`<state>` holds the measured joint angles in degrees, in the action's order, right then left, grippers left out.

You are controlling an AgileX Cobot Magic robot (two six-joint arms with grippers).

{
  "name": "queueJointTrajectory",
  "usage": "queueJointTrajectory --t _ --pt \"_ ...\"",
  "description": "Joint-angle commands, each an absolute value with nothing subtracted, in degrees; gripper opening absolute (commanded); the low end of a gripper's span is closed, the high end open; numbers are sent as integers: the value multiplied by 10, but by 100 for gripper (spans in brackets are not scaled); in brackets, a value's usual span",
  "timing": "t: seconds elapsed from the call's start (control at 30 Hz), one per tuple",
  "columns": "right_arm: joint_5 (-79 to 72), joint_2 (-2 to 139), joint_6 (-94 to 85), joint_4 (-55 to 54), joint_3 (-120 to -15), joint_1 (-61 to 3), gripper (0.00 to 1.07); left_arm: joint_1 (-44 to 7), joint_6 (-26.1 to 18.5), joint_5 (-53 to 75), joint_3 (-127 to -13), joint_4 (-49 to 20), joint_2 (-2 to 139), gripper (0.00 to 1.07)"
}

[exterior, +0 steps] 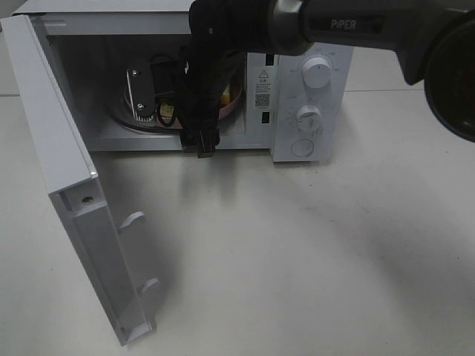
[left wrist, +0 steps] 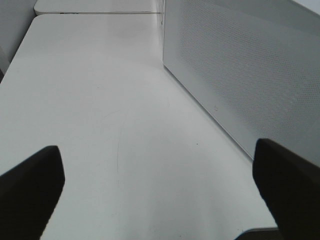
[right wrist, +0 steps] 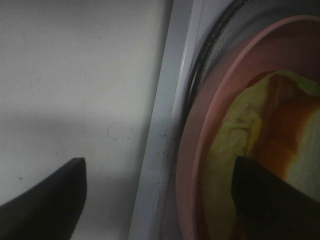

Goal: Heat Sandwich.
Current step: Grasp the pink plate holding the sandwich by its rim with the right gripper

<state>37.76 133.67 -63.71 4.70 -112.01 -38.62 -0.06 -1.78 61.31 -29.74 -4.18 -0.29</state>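
**At the microwave's mouth: claw straddles the sill, sandwich on its inner side**

Inside the open microwave (exterior: 308,96), the sandwich (right wrist: 260,130) lies on the pink plate (right wrist: 200,125), which sits on the dark-rimmed turntable (right wrist: 215,50). The right gripper (right wrist: 159,165) hangs at the cavity's front edge with its jaws spread wide and nothing clamped between them. One finger is over the bare table (exterior: 297,259). The other overlaps the sandwich in the wrist view, and whether it touches the food I cannot tell. The front sill (right wrist: 160,120) runs between the two fingers, so the line from finger to finger crosses the sill roughly square. The sandwich therefore lies deeper in from the claw's middle, not centred in it.

The right arm is much the nearer, since it reaches across from its side into the opening. The left gripper (left wrist: 157,185) is also wide open, over the table beside a perforated white panel (left wrist: 240,85), well apart from the food.

The plate looks seated. My judgement is that the right claw must come straight out over the sill before the door (exterior: 67,170) can swing.
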Motion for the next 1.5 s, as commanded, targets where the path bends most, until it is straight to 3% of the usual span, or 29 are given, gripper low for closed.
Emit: queueJointTrajectory --t 0.03,0.9,1.0,1.03,1.07,1.1,1.17,1.2,1.27,1.5 --pt "388 1354 -631 46 -1140 -379 76 -3 -15 613 -296 -37 -13 98" --pt "395 1381 -622 36 -1151 -354 76 -3 -15 613 -296 -33 -13 98" --pt "399 1381 -620 36 -1151 -354 68 -3 -15 613 -296 -33 -13 98" --pt "402 1381 -619 37 -1151 -354 54 -3 -15 613 -296 -33 -13 98" --pt "402 1381 -619 37 -1151 -354 54 -3 -15 613 -296 -33 -13 98" --pt "403 1380 -617 37 -1151 -354 47 -3 -15 613 -296 -33 -13 98" --pt "403 1380 -607 37 -1151 -354 25 -3 -15 613 -296 -33 -13 98" --pt "405 1380 -595 37 -1151 -354 6 -3 -15 613 -296 -33 -13 98" --pt "406 1380 -592 37 -1151 -354 0 -3 -15 613 -296 -33 -13 98" --pt "412 1378 -594 35 -1151 -354 0 -3 -15 613 -296 -33 -13 98"
